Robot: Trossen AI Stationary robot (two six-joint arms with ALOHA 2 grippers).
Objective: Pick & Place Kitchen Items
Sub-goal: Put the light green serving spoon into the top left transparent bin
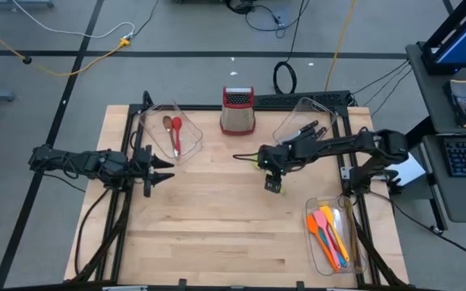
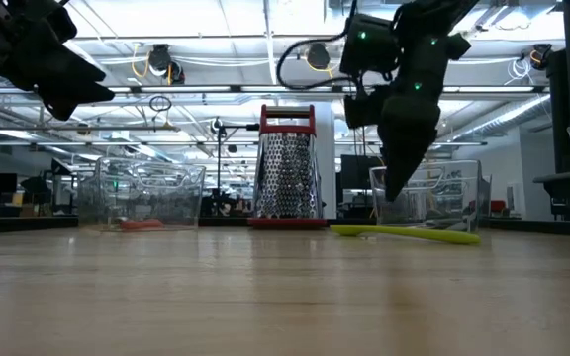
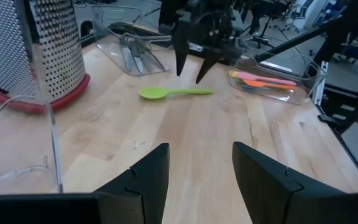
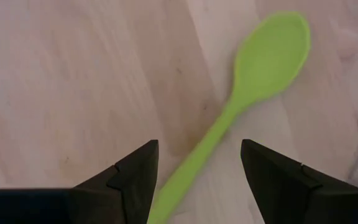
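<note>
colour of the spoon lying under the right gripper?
Lime green silicone spoon, plain, no pattern. Clearest in the right wrist view.

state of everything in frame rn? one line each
Right hand: open, above the spoon handle, holding nothing.
Left hand: open, empty, at the table's left edge.
Lime-green silicone spoon: flat on the table, free.
Steel box grater with red top: upright.
Red spoon: lying in the clear plastic bin.

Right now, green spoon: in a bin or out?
Out. The green spoon lies flat on the bare table, below the open right gripper.
</note>
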